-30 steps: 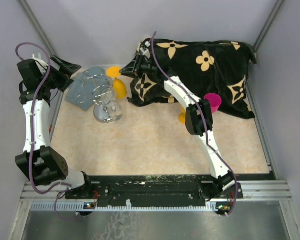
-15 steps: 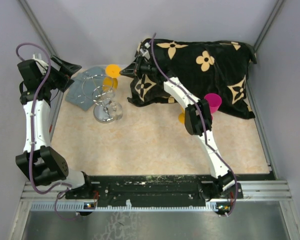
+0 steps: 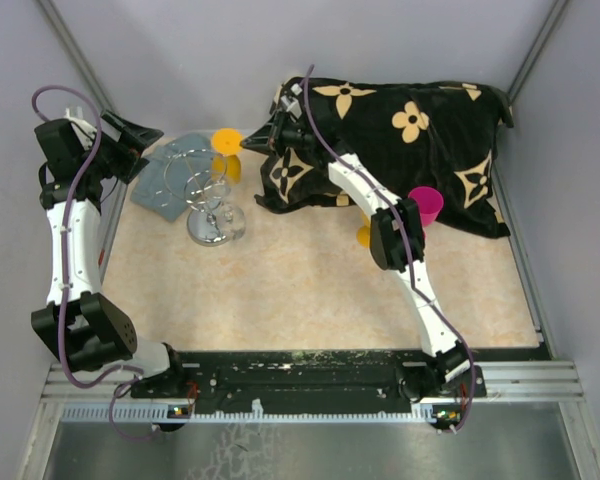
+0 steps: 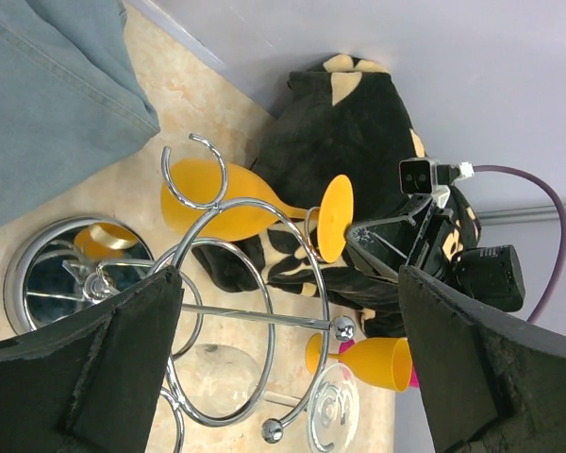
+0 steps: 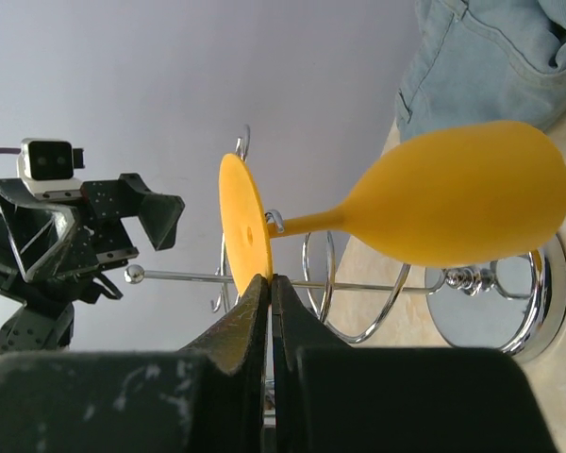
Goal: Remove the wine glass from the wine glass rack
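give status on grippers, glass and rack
Copy: right gripper shut on glass foot; left gripper open, empty, beside rack. Stem at a rack ring, not clear yet. Beside rack: blue cloth, not blocking.

The right gripper [image 5: 268,279] hides the edge of the wine glass [image 5: 453,203] foot pinched between its fingers

Pale lilac-grey walls [image 3: 180,60] enclose a beige marbled tabletop [image 3: 300,290]; a metal rail [image 3: 525,380] edges its near side.
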